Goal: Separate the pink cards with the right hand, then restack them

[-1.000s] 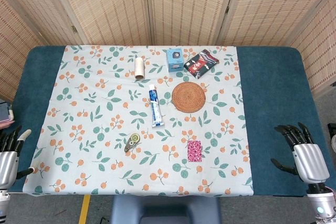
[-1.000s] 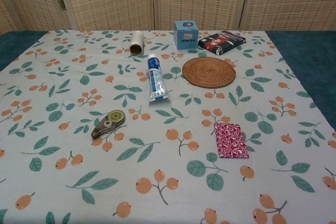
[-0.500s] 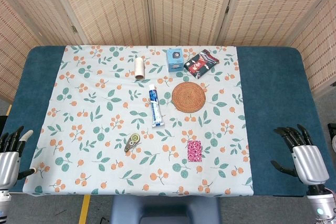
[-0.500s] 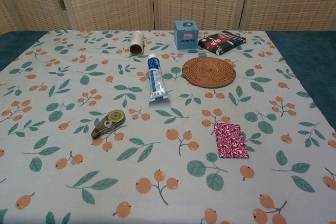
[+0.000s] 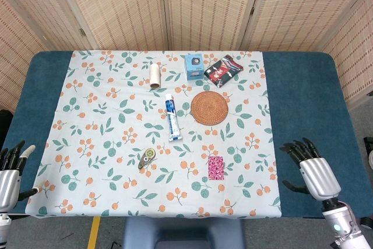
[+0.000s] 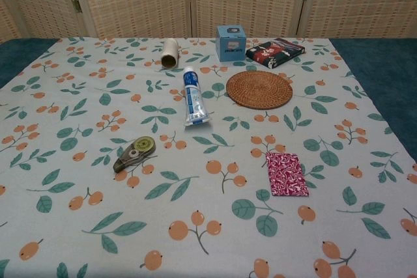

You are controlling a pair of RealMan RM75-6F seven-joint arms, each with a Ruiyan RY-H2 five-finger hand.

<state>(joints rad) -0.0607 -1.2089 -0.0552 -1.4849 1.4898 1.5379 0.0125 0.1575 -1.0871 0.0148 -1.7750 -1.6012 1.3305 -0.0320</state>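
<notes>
Two robot hands sit at the near corners of the counter (image 5: 303, 86), both released with fingers spread and holding nothing: the left robot hand (image 5: 10, 170) at the lower left edge, the right robot hand (image 5: 312, 167) over the blue cloth at the lower right. The pink cards (image 5: 216, 168) lie in one neat stack on the leaf-patterned tablecloth (image 5: 105, 121), well apart from the right robot hand, near the front and below the round woven coaster (image 5: 209, 108). A toothpaste tube (image 5: 172, 117) lies left of the coaster, a correction tape dispenser (image 5: 146, 158) nearer the front, and a small roll (image 5: 154, 76), a blue box (image 5: 194, 66) and a dark packet (image 5: 223, 70) line the far side
</notes>
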